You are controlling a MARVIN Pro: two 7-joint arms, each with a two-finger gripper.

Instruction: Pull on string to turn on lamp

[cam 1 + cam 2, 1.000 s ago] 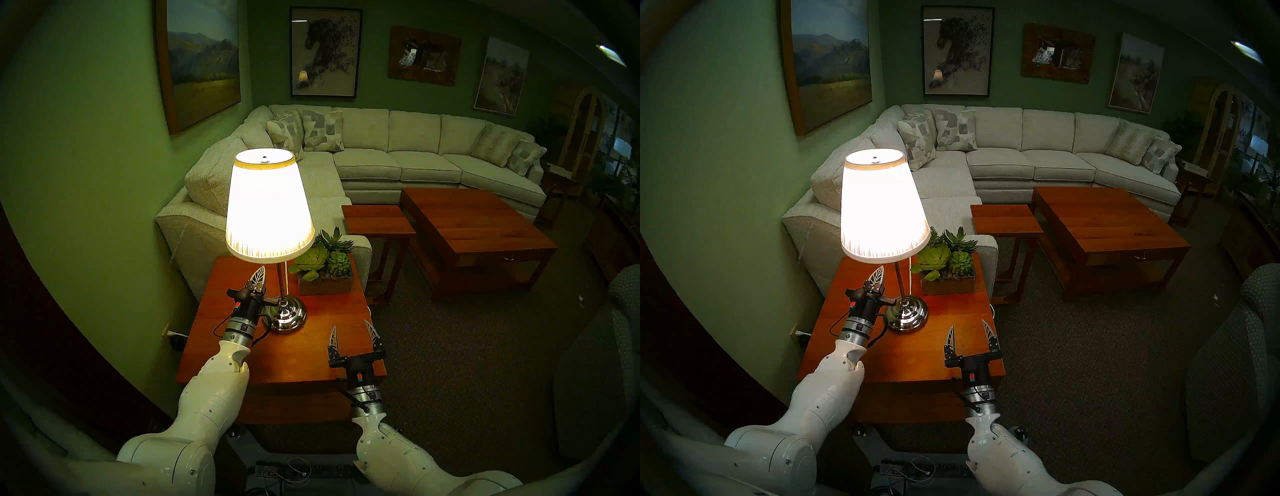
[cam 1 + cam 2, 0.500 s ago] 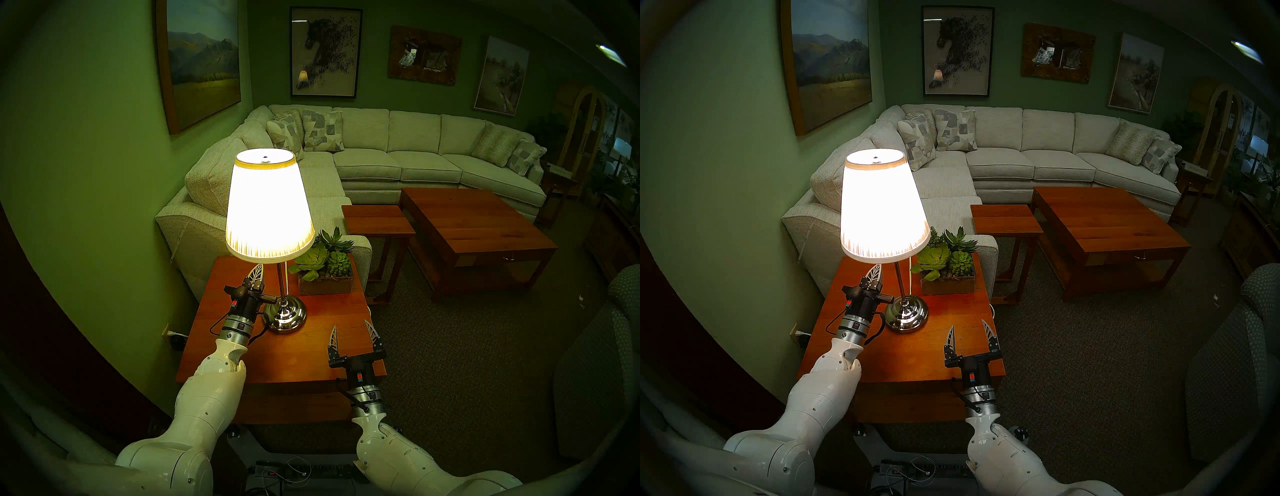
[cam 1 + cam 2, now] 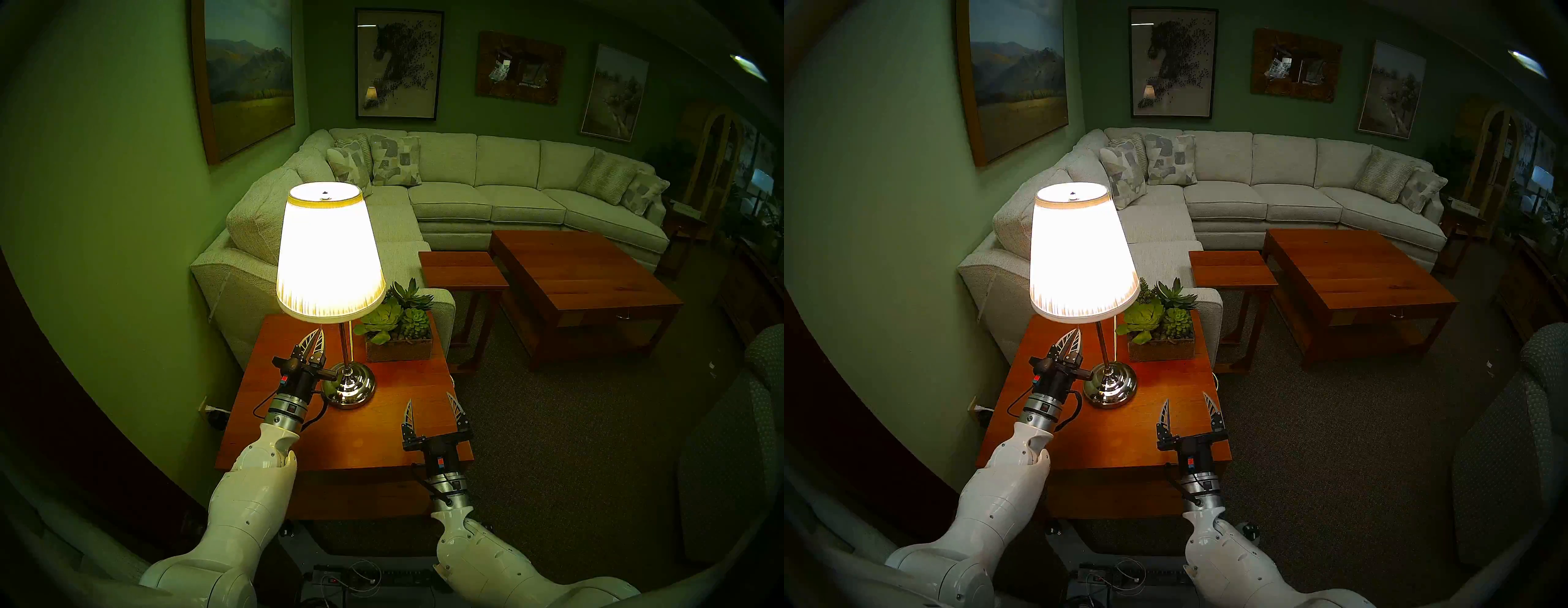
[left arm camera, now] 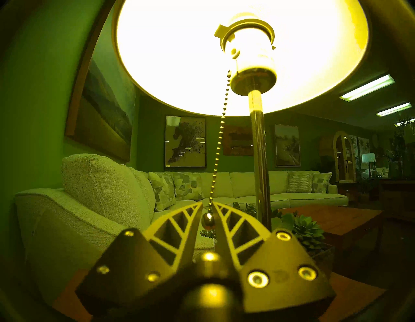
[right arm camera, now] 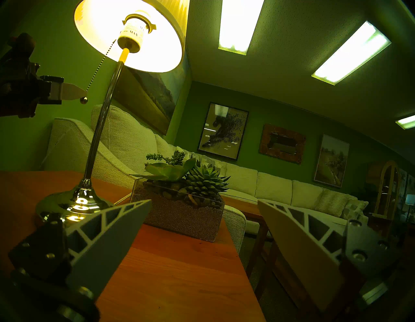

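The lamp (image 3: 329, 254) stands lit on the wooden side table (image 3: 382, 429), with a white shade, chrome pole (image 3: 345, 344) and domed chrome base (image 3: 350, 386). My left gripper (image 3: 319, 332) is just under the shade's rim, left of the pole. In the left wrist view the beaded chain (image 4: 219, 144) slants down from the socket and passes between the slightly parted fingertips of the left gripper (image 4: 208, 203). Its round knob (image 4: 207, 219) sits in the gap behind them. The right wrist view shows the chain (image 5: 96, 69) and the knob (image 5: 84, 100). My right gripper (image 3: 429, 398) is open and empty over the table's front right.
A glass planter of succulents (image 3: 399, 339) stands right of the lamp. A sofa arm (image 3: 237, 271) lies behind the table and a green wall (image 3: 127, 254) to its left. Two more wooden tables (image 3: 585, 288) stand further right.
My left gripper has drawn back a little toward me, and its fingers have gone from pressed together to slightly parted. The lamp stays lit. The right arm has not moved.
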